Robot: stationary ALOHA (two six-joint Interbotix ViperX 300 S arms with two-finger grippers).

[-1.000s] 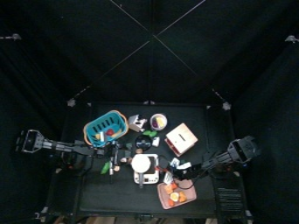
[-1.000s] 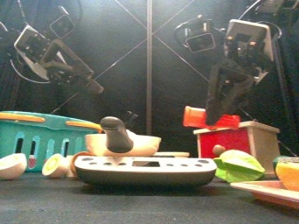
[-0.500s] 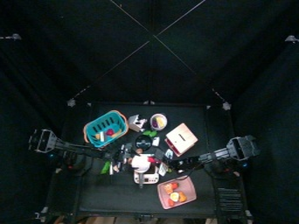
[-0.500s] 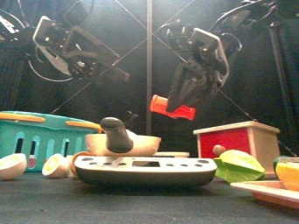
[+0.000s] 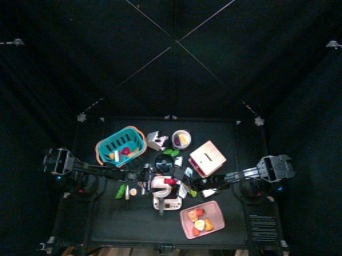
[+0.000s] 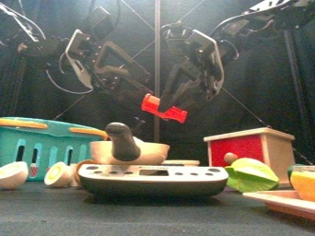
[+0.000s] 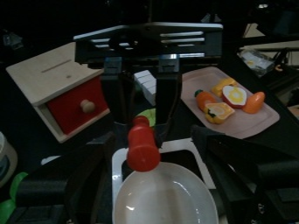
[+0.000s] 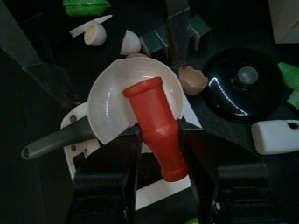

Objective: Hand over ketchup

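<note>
A red ketchup bottle [image 6: 164,108] is seen at centre of the front view, w/ black grippers at both ends. A teal basket [image 6: 43,138] w/ white slots is seen at lower left; a red box [image 6: 251,146] w/ pale wood top at right, a green piece [image 6: 252,173] beside it. A white pan [image 8: 131,92] is shown on a toy cooker [image 6: 151,180].

Ketchup bottle [image 6: 163,107] above toy cooker

The ketchup bottle [image 8: 156,125] looks like smooth, slightly glossy red plastic. At 6 o'clock under it, the white pan [image 8: 115,96] has a glazed sheen. At 8 o'clock the teal basket [image 6: 43,138] is matt slatted plastic, and at 4 o'clock the box [image 6: 251,146] shows pale wood with a red-painted front.
</note>
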